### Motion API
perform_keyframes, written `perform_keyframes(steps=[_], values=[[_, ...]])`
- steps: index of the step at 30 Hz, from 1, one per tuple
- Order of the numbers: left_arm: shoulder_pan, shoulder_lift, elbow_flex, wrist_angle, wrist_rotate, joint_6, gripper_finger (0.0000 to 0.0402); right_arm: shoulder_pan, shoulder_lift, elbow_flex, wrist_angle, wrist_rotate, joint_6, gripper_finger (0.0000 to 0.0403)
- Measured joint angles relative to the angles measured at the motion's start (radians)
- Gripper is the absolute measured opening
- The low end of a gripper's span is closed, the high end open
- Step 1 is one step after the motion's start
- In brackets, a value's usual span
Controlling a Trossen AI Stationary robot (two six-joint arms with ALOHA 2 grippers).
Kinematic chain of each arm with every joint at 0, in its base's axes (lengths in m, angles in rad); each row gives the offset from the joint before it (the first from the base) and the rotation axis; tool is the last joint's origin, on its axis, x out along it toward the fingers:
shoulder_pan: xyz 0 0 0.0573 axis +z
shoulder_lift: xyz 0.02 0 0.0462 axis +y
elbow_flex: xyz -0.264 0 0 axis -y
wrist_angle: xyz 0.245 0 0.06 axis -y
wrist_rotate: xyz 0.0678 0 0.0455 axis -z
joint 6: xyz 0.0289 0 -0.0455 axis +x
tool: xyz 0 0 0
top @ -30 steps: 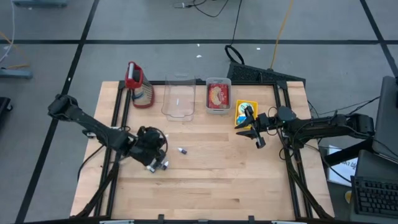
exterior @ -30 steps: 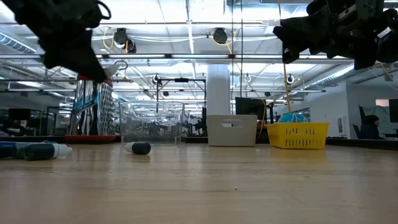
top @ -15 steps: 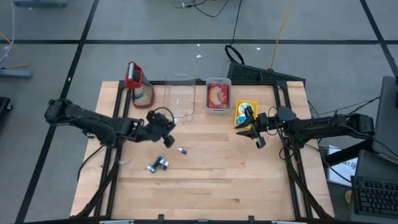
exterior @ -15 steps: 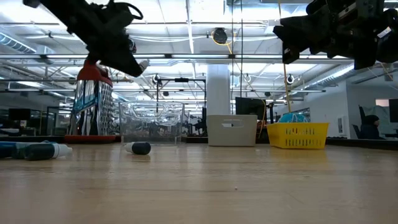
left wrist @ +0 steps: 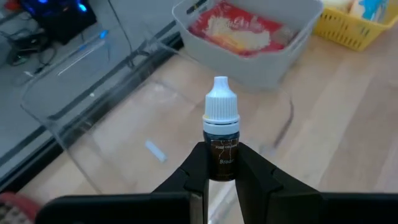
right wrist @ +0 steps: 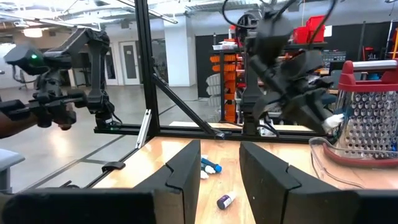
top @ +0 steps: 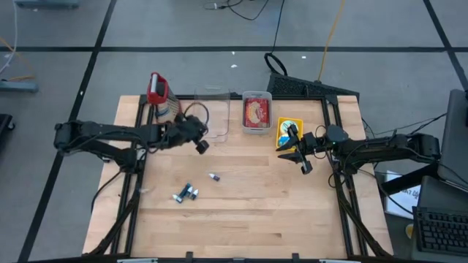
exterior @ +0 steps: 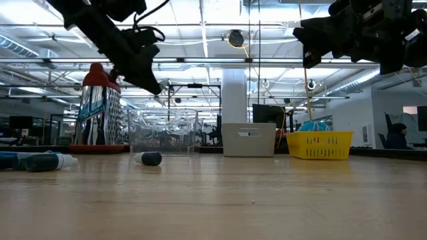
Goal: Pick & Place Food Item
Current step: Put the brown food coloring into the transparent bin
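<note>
A small dark dropper bottle with a white cap is lifted above the table, with my left gripper shut on it. In the high view my left gripper hangs just in front of a clear plastic container at the far side. Right of the container stands a grey bin with a red food pack in it, then a yellow basket. My right gripper waits in the air in front of the basket, open, with nothing between its fingers. My left gripper pinches the lower part of the bottle's dark body between its two fingers. The fingers come from the table's left, slanting down. The bottle lies along the fingers, its white cap sticking out past the fingertips, clear of the table.
A red-topped grater stands at the far left, close to my left arm. Two more small bottles lie left of the table's middle, and a tiny one lies near its centre. Bare wood stretches along the near side.
My left gripper, shut on the dropper bottle, has swung from above the loose bottles toward the table's far edge and a little right, up to the clear container, rolling its wrist on the way. The bottle stays clear of the table.
</note>
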Motion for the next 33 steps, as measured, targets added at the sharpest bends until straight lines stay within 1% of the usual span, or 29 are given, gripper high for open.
perform_keyframes(steps=[3, 7, 12, 19, 23, 33], values=[[0.073, 0.0, 0.0, 0.031, 0.08, 0.042, 0.0047, 0.0, 0.0, 0.0, 0.0, 0.0, 0.002, 0.01], [0.17, 0.01, 0.0, 0.03, 0.169, 0.045, 0.0047, 0.0, 0.0, 0.0, -0.001, 0.0, 0.002, 0.01], [0.261, 0.069, 0.0, 0.027, 0.299, 0.008, 0.0047, 0.0, 0.0, 0.0, 0.0, 0.0, 0.005, 0.01], [0.36, 0.138, 0.025, -0.005, 0.441, -0.056, 0.0047, 0.0, 0.0, 0.0, 0.0, 0.0, 0.006, 0.01], [0.374, 0.18, 0.056, -0.045, 0.455, -0.086, 0.0047, 0.0, 0.0, 0.0, 0.0, 0.0, 0.006, 0.01], [0.353, 0.283, 0.059, -0.042, 0.455, -0.095, 0.0057, 0.0, 0.0, 0.0, -0.003, 0.0, 0.006, 0.01]])
